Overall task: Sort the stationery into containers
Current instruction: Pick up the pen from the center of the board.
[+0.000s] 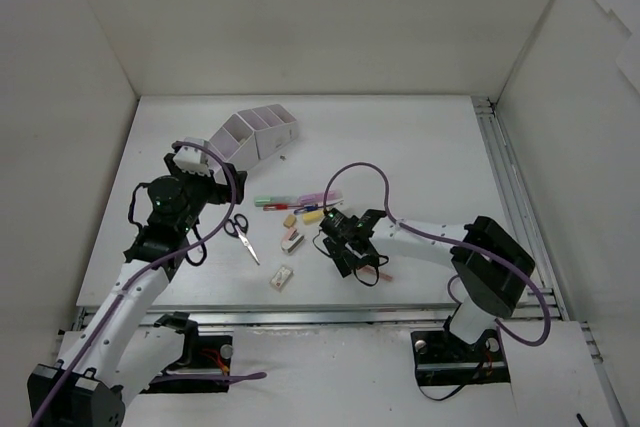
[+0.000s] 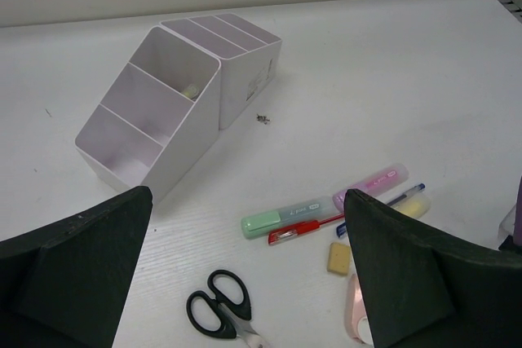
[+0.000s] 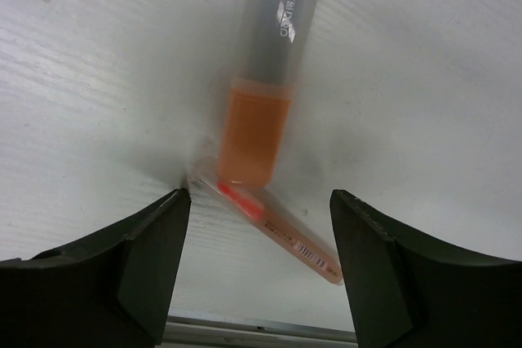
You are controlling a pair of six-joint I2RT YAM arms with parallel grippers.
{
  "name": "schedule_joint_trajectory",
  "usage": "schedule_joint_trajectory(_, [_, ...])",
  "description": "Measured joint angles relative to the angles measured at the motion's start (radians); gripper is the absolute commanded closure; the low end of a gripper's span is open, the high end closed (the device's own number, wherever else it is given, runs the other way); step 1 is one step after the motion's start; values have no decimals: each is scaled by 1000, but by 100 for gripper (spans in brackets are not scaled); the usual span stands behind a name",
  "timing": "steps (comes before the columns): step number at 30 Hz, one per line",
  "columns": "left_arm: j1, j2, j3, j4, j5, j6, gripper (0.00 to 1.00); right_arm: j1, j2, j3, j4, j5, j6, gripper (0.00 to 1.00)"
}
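Note:
The containers, a pale lilac stepped organizer, stand at the back left of the table. My left gripper hovers open beside them, holding nothing. Below it lie black-handled scissors, a green highlighter, a red pen, a pink highlighter, a blue pen and a beige eraser. My right gripper is low over the table near the front edge. Its jaws stand apart on either side of a slim orange pen. An orange-capped grey highlighter rests across that pen's far end.
More small erasers and blocks lie between the two arms. A pink rounded item sits next to the beige eraser. A tiny dark speck lies by the organizer. The table's metal front rail runs just behind my right fingers.

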State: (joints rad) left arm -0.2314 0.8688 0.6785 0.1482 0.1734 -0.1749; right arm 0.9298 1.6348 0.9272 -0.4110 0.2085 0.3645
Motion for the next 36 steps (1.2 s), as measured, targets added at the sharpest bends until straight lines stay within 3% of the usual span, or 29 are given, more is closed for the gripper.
schedule_joint_trajectory(7, [0,26,0,-14,-18,11,0,-39,-40,-61,55,-114,4,34])
schedule_joint_trajectory(10, [0,35,0,-18,-19,11,1,-39,-81,-112,73,-163,27,41])
schedule_joint_trajectory(13, [0,36,0,-18,-19,12,0,-39,-111,-149,98,-189,47,50])
schedule_joint_trajectory(17, [-9,36,0,-18,-22,14,1,-39,-126,-166,105,-187,55,76])
schedule_joint_trajectory(23, [-26,32,0,-19,-23,15,1,-39,-131,-168,109,-202,48,96])
schedule_joint_trajectory(31, [-34,8,0,-18,48,-15,0,-14,-198,-202,114,-268,-19,100])
schedule_joint_trajectory(36, [-66,8,1,-16,148,-67,1,-12,-403,-218,198,-277,-103,100])
